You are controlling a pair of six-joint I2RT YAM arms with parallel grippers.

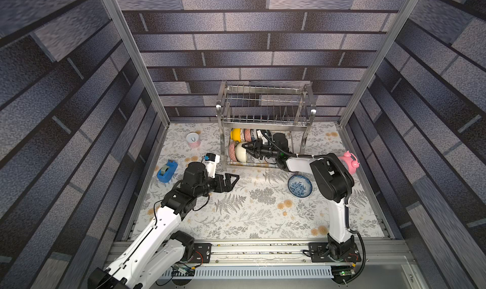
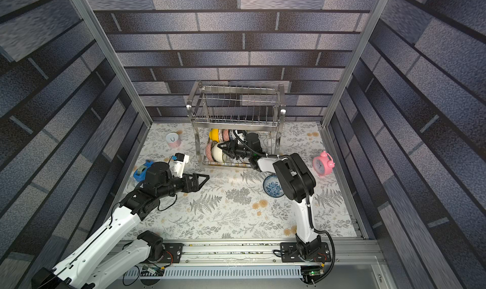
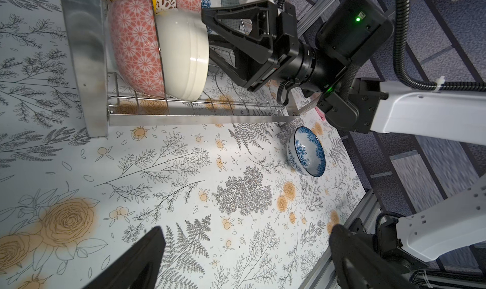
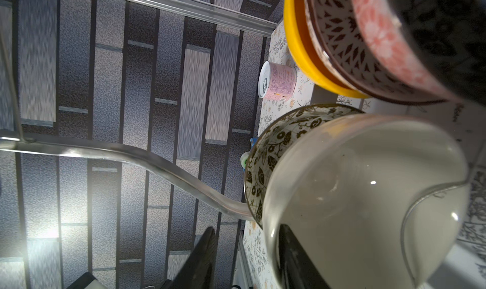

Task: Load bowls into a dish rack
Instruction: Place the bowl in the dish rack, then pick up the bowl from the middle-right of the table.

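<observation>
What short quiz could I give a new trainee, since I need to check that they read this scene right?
1. True or false: the blue-and-white bowl sits in the dish rack.
2. Which bowl do the right fingers reach? A yellow, B the cream bowl, C blue-and-white.
3. What do the left fingers hold?
Key: 1 false, it stands on the table. 2 B. 3 Nothing; they are open.
</observation>
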